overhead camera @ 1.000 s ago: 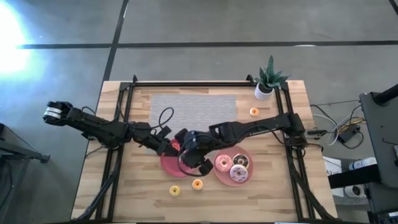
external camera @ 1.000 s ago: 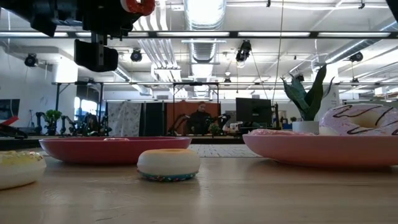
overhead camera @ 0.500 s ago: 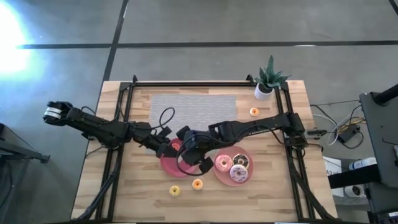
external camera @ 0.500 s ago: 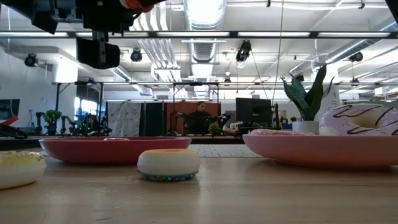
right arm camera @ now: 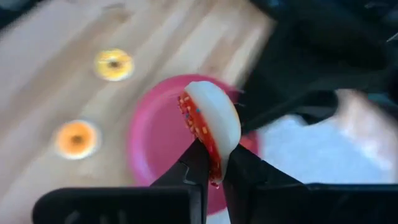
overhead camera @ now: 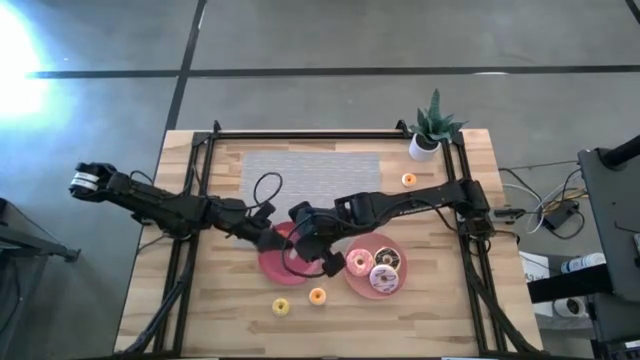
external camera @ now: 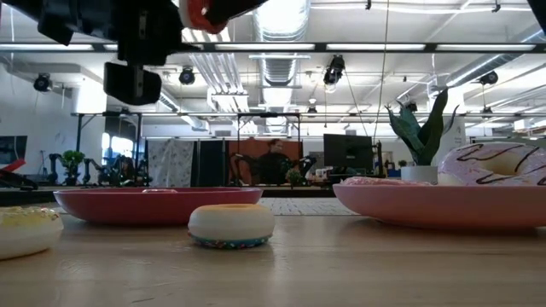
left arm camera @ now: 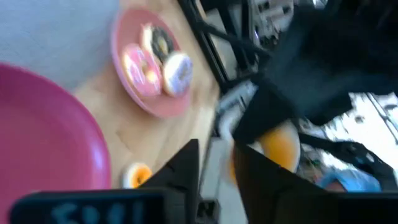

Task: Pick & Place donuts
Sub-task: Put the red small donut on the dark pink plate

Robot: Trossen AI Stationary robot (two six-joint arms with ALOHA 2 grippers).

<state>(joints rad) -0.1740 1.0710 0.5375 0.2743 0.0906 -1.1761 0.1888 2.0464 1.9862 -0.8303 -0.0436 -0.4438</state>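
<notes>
A mini donut (right arm camera: 208,124) with a red sprinkled top and a white underside stands on edge in my right gripper (right arm camera: 214,171), which is shut on it above the dark pink plate (overhead camera: 285,262). The same donut (external camera: 205,13) shows high above the table in the low view. My left gripper (overhead camera: 268,238) is close beside it on the left, open (left arm camera: 216,168), with nothing between its fingers. Three larger donuts (overhead camera: 372,267) lie on the lighter pink plate (overhead camera: 398,250). A yellow mini donut (overhead camera: 281,307) and an orange one (overhead camera: 317,296) lie flat on the table. My right gripper pinches the red mini donut by a short stretch of its rim (right arm camera: 213,163) between its two fingers, one on the red top and one on the white underside. The donut stands on edge beyond the fingertips, lifted clear over the dark pink plate.
Another orange mini donut (overhead camera: 408,180) lies near the far right by a potted plant (overhead camera: 432,125). A grey mat (overhead camera: 310,175) covers the far middle of the table. Black frame rails (overhead camera: 195,180) run along the left, right and far sides.
The red mini donut has turned and come down a little between the two grippers, staying above the dark pink plate. My left gripper has barely moved.
</notes>
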